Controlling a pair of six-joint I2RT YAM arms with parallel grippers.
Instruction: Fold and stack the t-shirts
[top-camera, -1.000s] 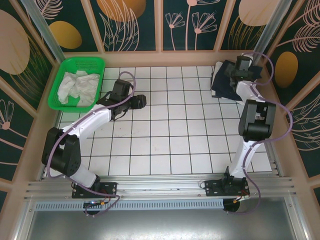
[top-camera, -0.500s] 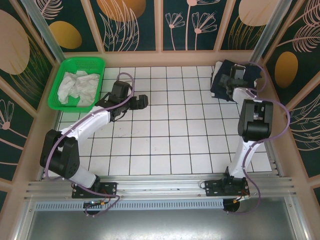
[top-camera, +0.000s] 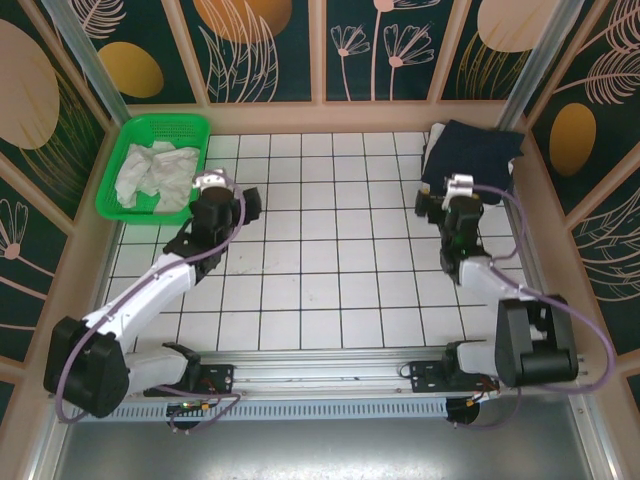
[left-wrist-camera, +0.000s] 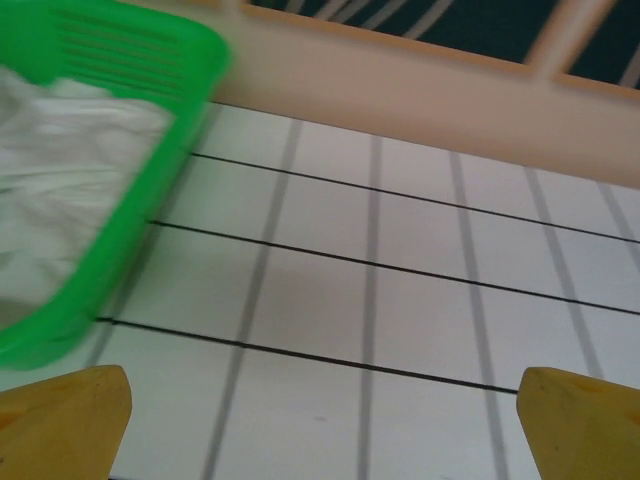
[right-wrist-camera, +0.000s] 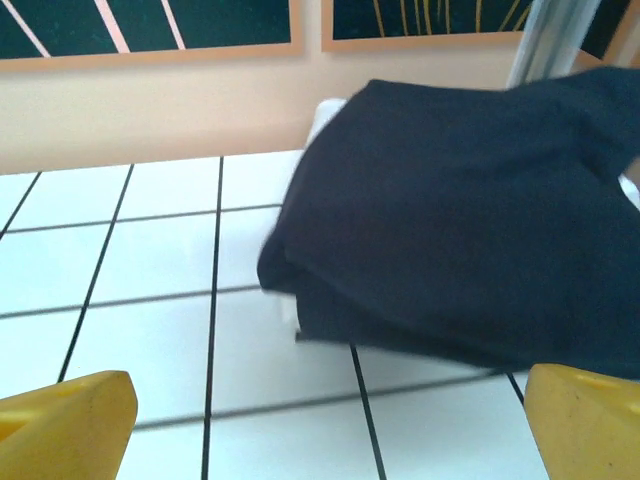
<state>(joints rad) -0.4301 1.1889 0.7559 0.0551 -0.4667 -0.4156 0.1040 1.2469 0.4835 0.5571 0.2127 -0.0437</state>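
Both claws open and empty, each facing a t-shirt at the far end of the white tiled surface (top-camera: 340, 260).

The folded dark navy t-shirt (top-camera: 470, 155) lies in the far right corner. The right claw (top-camera: 447, 197) hangs just near of it. From the right wrist the navy cloth (right-wrist-camera: 470, 240) lies ahead and to the right, on the tiles. The yellow fingertips (right-wrist-camera: 60, 420) are spread wide with nothing between them, and I cannot tell whether the right one touches the cloth. The crumpled white t-shirts (top-camera: 150, 172) sit in the green plastic basket (top-camera: 165, 122) in the far left corner. The left claw (top-camera: 232, 195) is just right of that basket. From the left wrist the basket wall (left-wrist-camera: 150, 230) and the white cloth (left-wrist-camera: 70, 190) lie ahead to the left. That claw's yellow fingertips (left-wrist-camera: 60, 420) are also wide apart, holding nothing.
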